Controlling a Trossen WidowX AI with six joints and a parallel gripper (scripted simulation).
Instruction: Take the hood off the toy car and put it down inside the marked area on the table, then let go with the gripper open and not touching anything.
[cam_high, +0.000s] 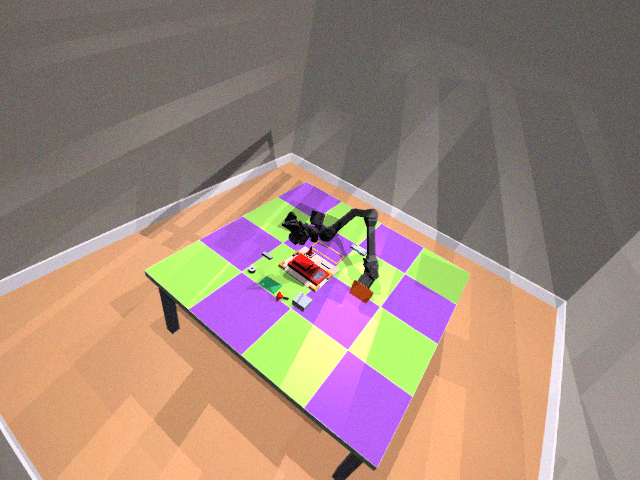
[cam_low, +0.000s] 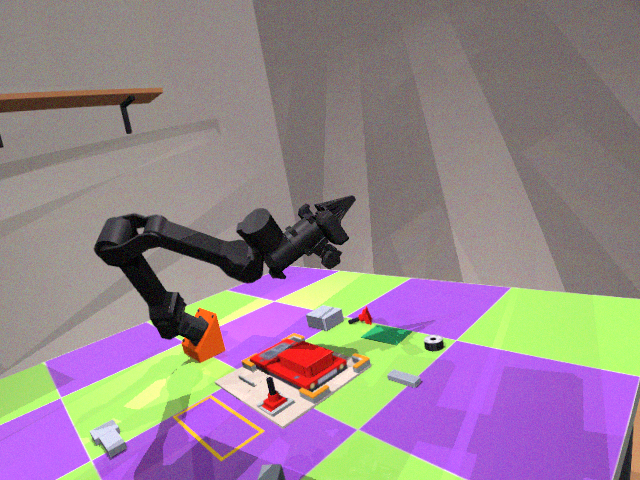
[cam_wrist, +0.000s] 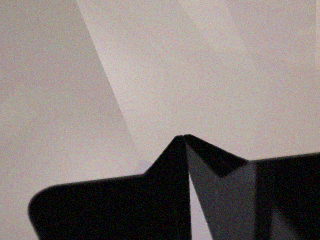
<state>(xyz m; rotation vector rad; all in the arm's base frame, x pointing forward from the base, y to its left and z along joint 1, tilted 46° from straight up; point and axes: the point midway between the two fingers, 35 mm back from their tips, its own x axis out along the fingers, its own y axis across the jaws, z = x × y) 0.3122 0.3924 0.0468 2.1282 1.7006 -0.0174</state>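
The red toy car (cam_high: 315, 273) (cam_low: 289, 374) stands on a beige board (cam_low: 289, 415). A raised red part (cam_low: 305, 356), which looks like the hood, sits on top of the car. The marked area is a thin yellow outline (cam_high: 330, 248) (cam_low: 237, 413) on the table beside the board, with nothing inside it. My gripper (cam_low: 353, 197) (cam_wrist: 183, 142) is shut and empty. It is high above the table, pointing up and away from the car. The wrist view shows only the fingers and wall, so car and marked area are hidden there.
A red and black lever (cam_low: 273, 401) stands on the board. Around it lie a grey box (cam_low: 324, 317), a red piece (cam_low: 366, 315), a green plate (cam_low: 385, 334), a wheel (cam_low: 433, 342), a grey bar (cam_low: 404, 378) and a grey stepped block (cam_low: 108, 439).
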